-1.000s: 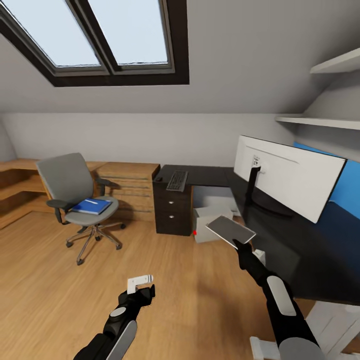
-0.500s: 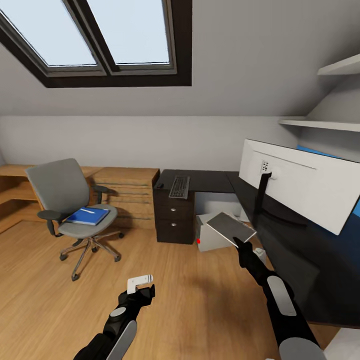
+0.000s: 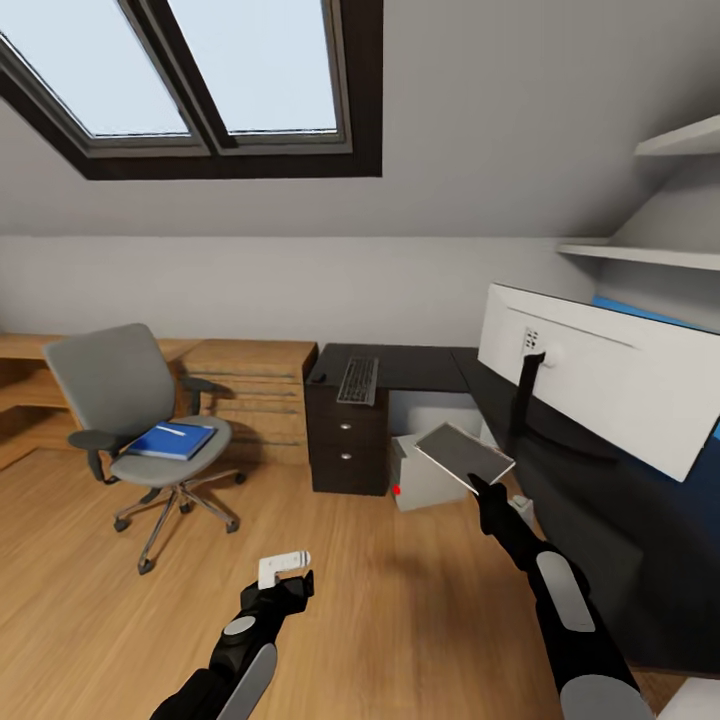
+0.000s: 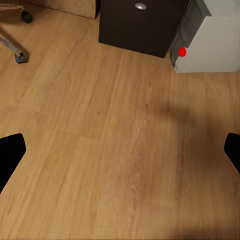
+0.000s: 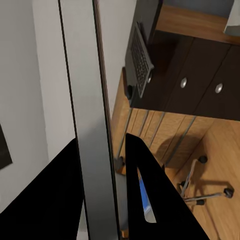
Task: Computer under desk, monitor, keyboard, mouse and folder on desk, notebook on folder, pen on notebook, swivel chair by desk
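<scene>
Right tool (image 3: 478,484) pinching thin flat grey notebook (image 3: 464,456); left tool (image 4: 120,150) spread above wood-grain floor (image 4: 100,150).

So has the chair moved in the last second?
No. The whole head view shifted, so the camera moved; the chair keeps its place before the dresser, left of the desk.

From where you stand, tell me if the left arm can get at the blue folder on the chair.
Probably not yet. The folder lies on the swivel chair seat, well beyond the open left gripper, with bare floor between; nothing blocks it.
</scene>
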`<state>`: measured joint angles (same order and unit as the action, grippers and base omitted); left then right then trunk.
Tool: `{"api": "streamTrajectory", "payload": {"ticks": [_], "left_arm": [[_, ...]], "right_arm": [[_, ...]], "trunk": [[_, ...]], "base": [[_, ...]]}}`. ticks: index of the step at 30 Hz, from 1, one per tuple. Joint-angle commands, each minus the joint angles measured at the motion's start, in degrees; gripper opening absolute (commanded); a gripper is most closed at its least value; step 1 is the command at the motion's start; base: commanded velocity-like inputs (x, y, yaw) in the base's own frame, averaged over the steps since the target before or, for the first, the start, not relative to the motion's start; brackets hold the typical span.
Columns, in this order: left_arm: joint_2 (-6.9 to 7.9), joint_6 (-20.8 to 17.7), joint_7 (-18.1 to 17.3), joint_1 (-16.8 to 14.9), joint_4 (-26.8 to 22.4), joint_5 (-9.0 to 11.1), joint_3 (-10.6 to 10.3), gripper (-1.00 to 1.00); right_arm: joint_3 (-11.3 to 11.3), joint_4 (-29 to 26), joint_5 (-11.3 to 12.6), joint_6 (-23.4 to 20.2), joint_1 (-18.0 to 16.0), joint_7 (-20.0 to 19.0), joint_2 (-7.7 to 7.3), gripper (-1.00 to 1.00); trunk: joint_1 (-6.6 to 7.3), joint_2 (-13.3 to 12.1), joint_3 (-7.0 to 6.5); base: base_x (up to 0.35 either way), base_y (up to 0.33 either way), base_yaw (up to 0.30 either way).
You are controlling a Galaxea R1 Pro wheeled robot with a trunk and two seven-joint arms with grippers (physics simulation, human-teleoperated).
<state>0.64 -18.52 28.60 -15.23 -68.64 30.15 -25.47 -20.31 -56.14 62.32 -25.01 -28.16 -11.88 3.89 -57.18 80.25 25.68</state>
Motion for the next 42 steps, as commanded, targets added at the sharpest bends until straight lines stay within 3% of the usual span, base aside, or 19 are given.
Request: {"api": "streamTrajectory", "payload": {"ticks": [1,21,29,42], "left_arm": [[0.07,-0.12,0.47,-0.06,-0.09,0.43,-0.22,1.00],[0.07,-0.11,0.48,-0.06,-0.10,0.43,-0.44,1.00],[0.07,-0.11,0.57,-0.06,-0.16,0.43,-0.63,1.00],[0.15,-0.11,0.58,-0.06,-0.18,0.43,-0.61,1.00]], "right_arm": [[-0.30,-0.03,0.17,-0.48,-0.06,-0.07,0.07,-1.00],[-0.35,-0.04,0.30,-0.62,-0.06,-0.19,-0.02,-1.00],[-0.35,-0.09,0.19,-0.87,-0.01,-2.27,-1.37,-1.00],[-0.35,0.04,0.58,-0.92,0.15,-2.70,-1.39,-1.00]], "trunk": [[0.21,-0.38,-0.12],[4.60,-8.40,-3.71],[6.36,-11.61,-5.15],[9.21,-16.83,-7.48]], "base": [[0.240,0.001,0.000],[0.317,0.000,0.000],[0.332,0.000,0.000],[0.332,0.000,0.000]]}}
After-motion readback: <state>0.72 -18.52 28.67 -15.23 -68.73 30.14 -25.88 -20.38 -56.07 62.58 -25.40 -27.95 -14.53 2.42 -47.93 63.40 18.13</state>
